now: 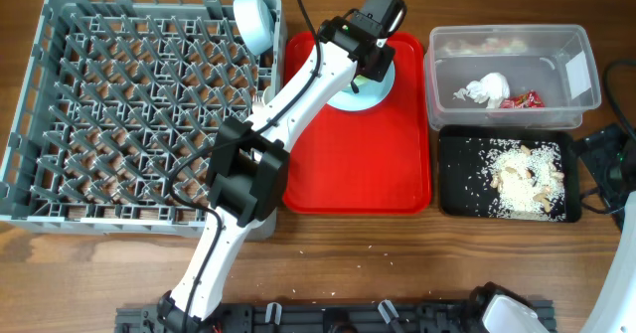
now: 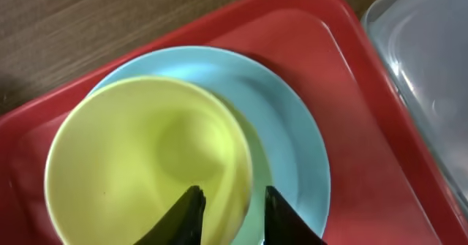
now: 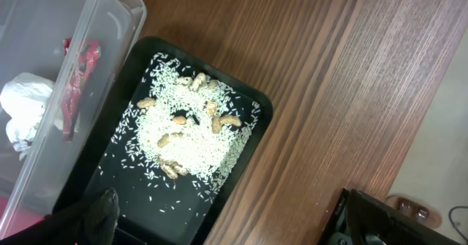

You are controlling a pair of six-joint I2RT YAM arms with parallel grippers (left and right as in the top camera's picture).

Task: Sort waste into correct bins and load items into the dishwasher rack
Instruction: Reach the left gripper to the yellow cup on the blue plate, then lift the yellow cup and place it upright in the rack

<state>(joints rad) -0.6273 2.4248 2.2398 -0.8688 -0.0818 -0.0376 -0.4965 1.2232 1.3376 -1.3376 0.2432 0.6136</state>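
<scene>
Napkin (image 1: pixel 489 87), wrapper (image 1: pixel 524 100), rice (image 1: pixel 519 179) binned; bowl (image 1: pixel 254 20) racked at twelve o'clock. Left fingers (image 2: pixel 183 216), narrowly parted, straddle the rim of the yellow cup (image 2: pixel 146 157); plate (image 2: pixel 292 150) waits. Right fingers (image 3: pixel 99 212): empty.

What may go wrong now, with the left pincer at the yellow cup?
1. The left pincer straddles only the thin rim of the yellow cup; such a grip may slip.
2. The cup sits on the pale blue plate, so lifting may drag the plate across the red tray.
3. A pale blue bowl stands at the dishwasher rack corner nearest the tray; the cup could knock it.
</scene>
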